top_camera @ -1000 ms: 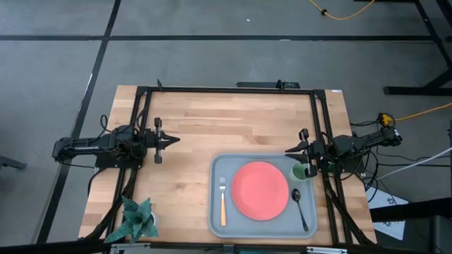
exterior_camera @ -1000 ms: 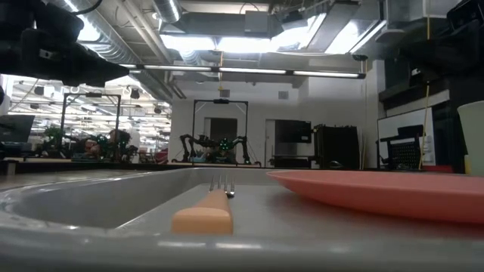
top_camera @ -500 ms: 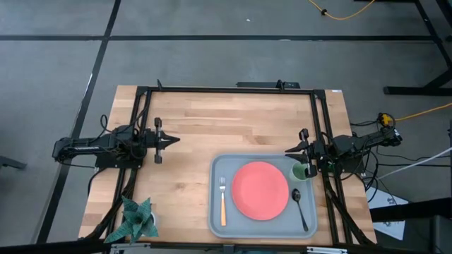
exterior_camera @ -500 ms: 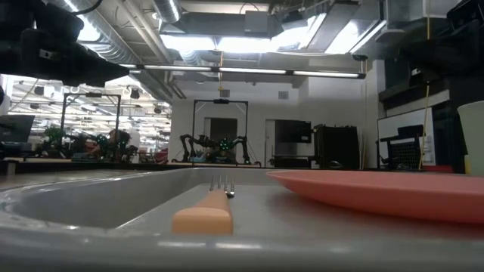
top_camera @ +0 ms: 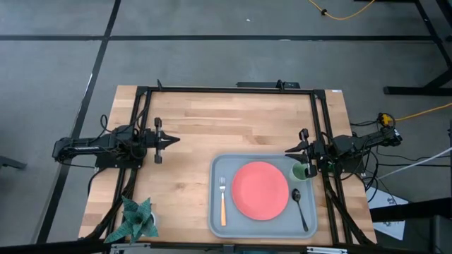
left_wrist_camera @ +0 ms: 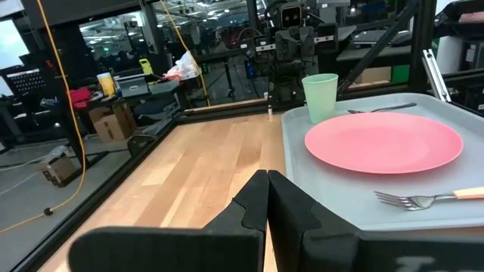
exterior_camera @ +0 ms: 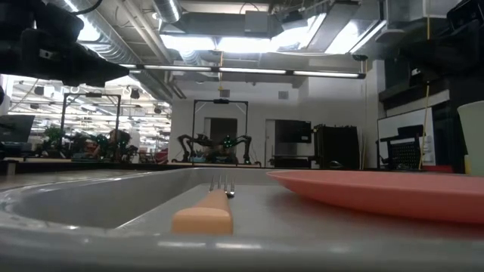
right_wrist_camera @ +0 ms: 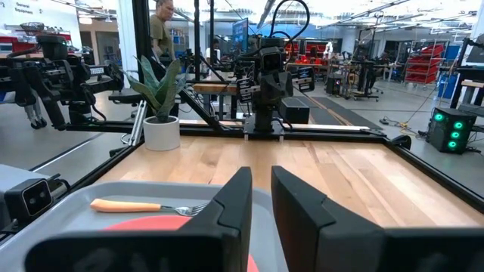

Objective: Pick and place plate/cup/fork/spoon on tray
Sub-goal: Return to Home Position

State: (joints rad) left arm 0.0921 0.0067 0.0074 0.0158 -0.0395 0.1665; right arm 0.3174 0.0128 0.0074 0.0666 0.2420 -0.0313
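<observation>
The grey-blue tray [top_camera: 215, 212] lies at the table's near right. On it rest the coral-red plate [top_camera: 260, 190] in the middle, the orange-handled fork [top_camera: 222, 201] left of the plate, the dark spoon [top_camera: 300, 204] to its right, and the pale green cup [top_camera: 299, 171] upright in the far right corner. My left gripper [top_camera: 173, 140] is shut and empty over the table's left half, pointing right. My right gripper [top_camera: 288, 150] is slightly open and empty just beyond the tray's far right corner, beside the cup, pointing left.
A potted plant [top_camera: 138, 219] stands at the table's near left corner. A black frame [top_camera: 226, 89] runs along the table's far edge and both sides. Bare wood [top_camera: 226, 123] lies between the two grippers and beyond the tray.
</observation>
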